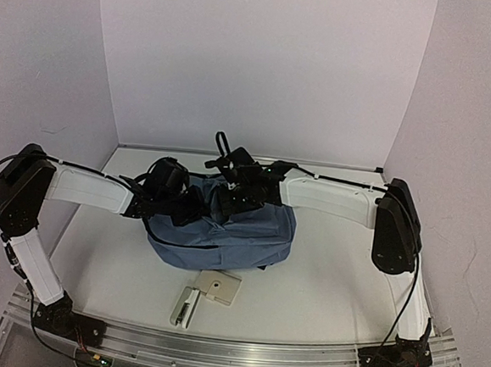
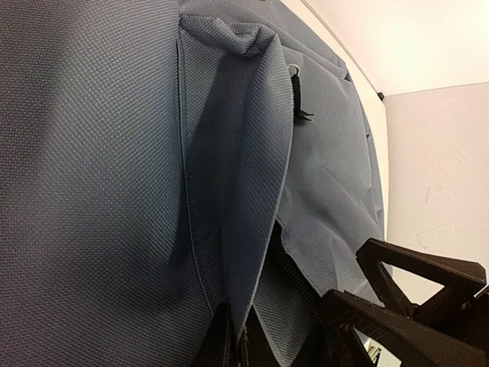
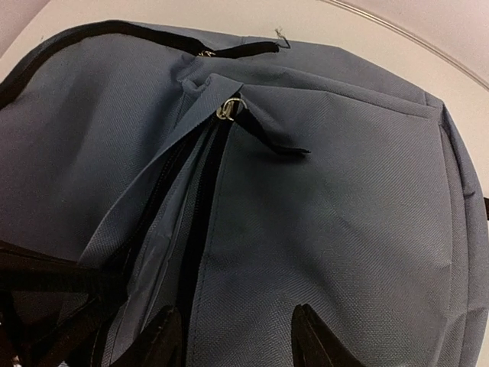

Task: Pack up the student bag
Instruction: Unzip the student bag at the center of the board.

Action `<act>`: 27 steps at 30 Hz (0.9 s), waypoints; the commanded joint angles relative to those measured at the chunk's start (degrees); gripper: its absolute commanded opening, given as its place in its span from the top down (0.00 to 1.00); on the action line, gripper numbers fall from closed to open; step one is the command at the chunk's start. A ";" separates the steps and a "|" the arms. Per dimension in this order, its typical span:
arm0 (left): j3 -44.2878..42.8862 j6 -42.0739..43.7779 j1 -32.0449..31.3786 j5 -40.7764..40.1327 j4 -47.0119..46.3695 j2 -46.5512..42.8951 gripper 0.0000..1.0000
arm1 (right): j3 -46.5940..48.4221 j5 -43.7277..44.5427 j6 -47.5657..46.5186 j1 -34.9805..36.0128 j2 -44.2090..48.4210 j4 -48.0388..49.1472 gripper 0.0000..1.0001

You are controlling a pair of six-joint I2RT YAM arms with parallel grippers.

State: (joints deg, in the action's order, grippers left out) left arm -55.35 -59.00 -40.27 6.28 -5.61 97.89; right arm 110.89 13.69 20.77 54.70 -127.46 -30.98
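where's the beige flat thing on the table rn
Top view: the beige flat item lies on the table just in front of the student bag, toward the arm bases, slightly left of centre.

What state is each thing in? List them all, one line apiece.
Backpack: lying slumped on the table.
Zip: partly open.
Left arm: jaws shut on a fold of the backpack.
Right arm: jaws open over the backpack, holding nothing.
Beige item: lying flat on the table, outside the backpack, untouched.
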 commanded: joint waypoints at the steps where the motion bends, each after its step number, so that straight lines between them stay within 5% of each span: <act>1: 0.91 -0.08 0.24 1.42 0.40 -1.49 1.00 | 0.44 -1.11 -1.64 1.01 4.21 0.74 0.48; 9: 0.82 0.03 0.28 1.36 0.32 -1.47 1.00 | 0.61 2.09 -2.83 2.39 3.93 -0.50 0.40; 20: 1.67 -0.75 0.29 0.94 -1.13 -2.23 1.00 | 2.81 12.54 -1.65 2.80 -1.15 -5.05 0.43; 27: 1.82 -0.85 0.35 1.17 -1.19 -2.29 1.00 | 6.61 10.31 -2.00 2.80 -4.33 -6.55 0.45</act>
State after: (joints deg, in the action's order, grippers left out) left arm -54.61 -59.62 -40.12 6.52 -7.14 97.86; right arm 114.15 23.19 18.54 57.42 -130.17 -35.75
